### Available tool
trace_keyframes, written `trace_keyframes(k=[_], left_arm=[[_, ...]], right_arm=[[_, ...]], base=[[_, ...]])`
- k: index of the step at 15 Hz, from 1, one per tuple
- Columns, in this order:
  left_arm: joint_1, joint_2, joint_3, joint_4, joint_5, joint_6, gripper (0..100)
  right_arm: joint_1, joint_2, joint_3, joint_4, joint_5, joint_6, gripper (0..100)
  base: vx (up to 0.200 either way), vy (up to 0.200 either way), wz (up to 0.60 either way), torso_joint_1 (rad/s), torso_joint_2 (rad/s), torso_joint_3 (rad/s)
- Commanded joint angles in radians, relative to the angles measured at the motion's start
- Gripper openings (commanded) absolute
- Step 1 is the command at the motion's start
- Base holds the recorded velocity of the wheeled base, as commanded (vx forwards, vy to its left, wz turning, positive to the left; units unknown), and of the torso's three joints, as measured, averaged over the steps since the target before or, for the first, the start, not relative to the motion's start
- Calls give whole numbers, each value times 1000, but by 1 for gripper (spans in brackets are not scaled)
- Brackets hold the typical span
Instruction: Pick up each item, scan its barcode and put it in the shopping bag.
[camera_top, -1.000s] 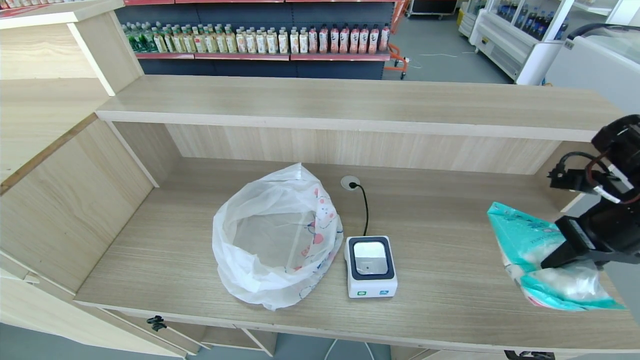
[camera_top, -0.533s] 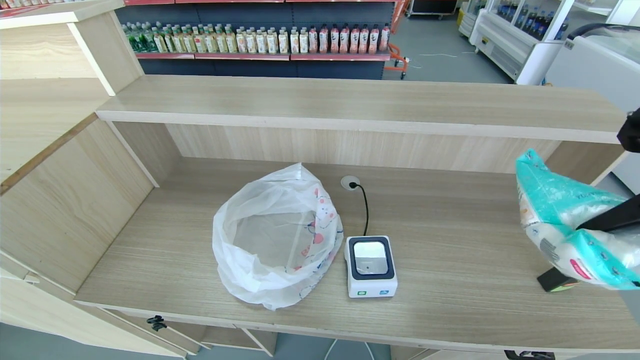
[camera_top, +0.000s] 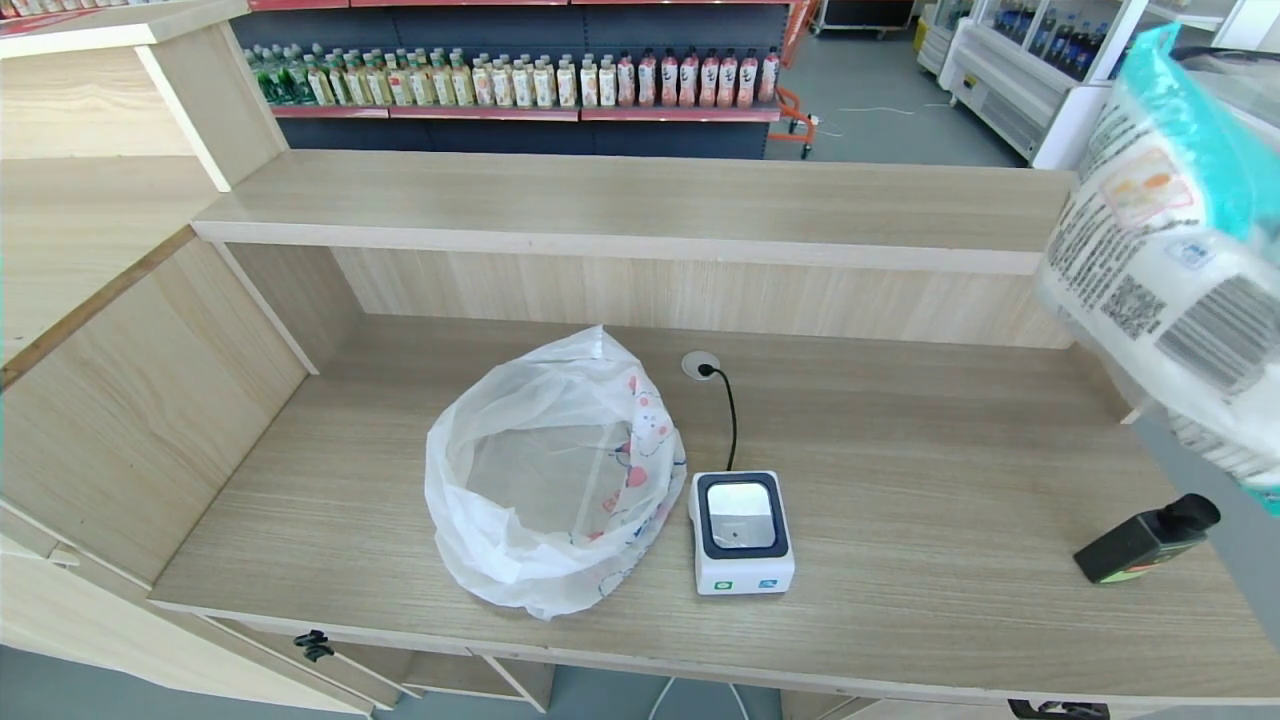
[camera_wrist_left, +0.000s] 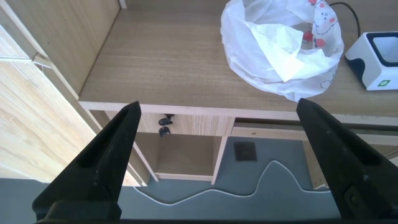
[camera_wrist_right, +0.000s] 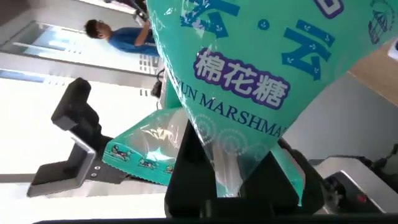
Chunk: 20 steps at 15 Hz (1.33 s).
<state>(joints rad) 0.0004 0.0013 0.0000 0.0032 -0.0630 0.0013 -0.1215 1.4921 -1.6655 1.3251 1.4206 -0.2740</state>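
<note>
The right gripper (camera_wrist_right: 239, 177) is clenched on the packet (camera_wrist_right: 249, 74), its two black fingers (camera_wrist_right: 186, 168) pressing the clear lower part of the wrapper from either side. In the head view the packet (camera_top: 1170, 240) is held high in the air, off the desk (camera_top: 900, 520), above its right edge. Its white printed back is turned toward the camera, with the barcode (camera_top: 1215, 335) showing and a teal strip along the top.

The bag (camera_top: 555, 470) sits open on the desk near the middle of the front edge, mouth up, with nothing seen inside. Just beside it, on the side toward the right edge, stands the scanner (camera_top: 742, 532), window facing up. Its black cable (camera_top: 730, 415) runs back to a round port (camera_top: 700, 365) near the back edge. A dark bottle (camera_top: 1145, 540) lies on its side near the front right corner, black cap toward the right edge, well apart from the scanner.

The left gripper (camera_wrist_left: 219, 106) is released and grasps nothing. It hangs out past the desk's front edge, nearer the left front corner. Its view takes in the bag (camera_wrist_left: 280, 50) and the scanner (camera_wrist_left: 376, 59) beyond it.
</note>
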Motion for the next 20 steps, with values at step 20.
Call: trace_keyframes(k=[20], left_arm=[[1, 0, 0, 0, 0, 0, 100]], right_arm=[[375, -105, 104, -14, 150, -286, 0]], base=[[0, 0, 0, 0, 0, 0]])
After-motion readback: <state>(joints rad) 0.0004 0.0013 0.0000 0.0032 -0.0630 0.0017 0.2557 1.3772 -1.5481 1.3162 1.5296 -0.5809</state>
